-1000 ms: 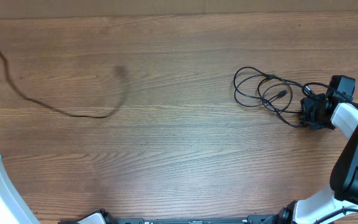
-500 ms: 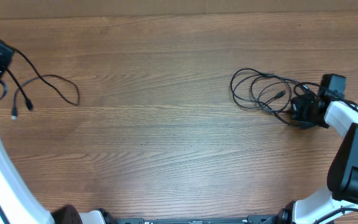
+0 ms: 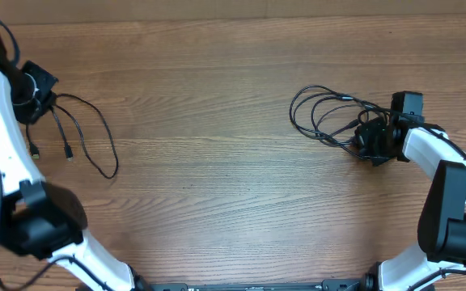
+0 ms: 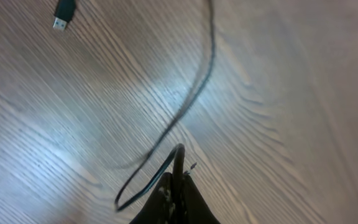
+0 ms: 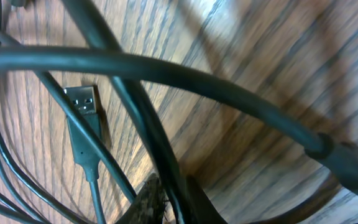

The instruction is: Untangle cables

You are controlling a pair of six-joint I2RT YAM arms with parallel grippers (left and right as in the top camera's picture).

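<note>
Left gripper (image 4: 178, 183): clenched on a loop of the lone cable (image 3: 115, 162), far left of the table (image 3: 217, 186), its plug ends trailing loose.
Right gripper (image 3: 369, 139): buried in the tangled bundle (image 3: 330, 121) at the right; a strand ran between its tips, but pinched or released could not be told (the wrist view was too close).
Spacing: the two lots lay well apart.
Risk: lifting might drag the whole bundle along, since loops crossed over the tips and a USB plug (image 5: 82, 102) could snag and tighten the knot.
</note>
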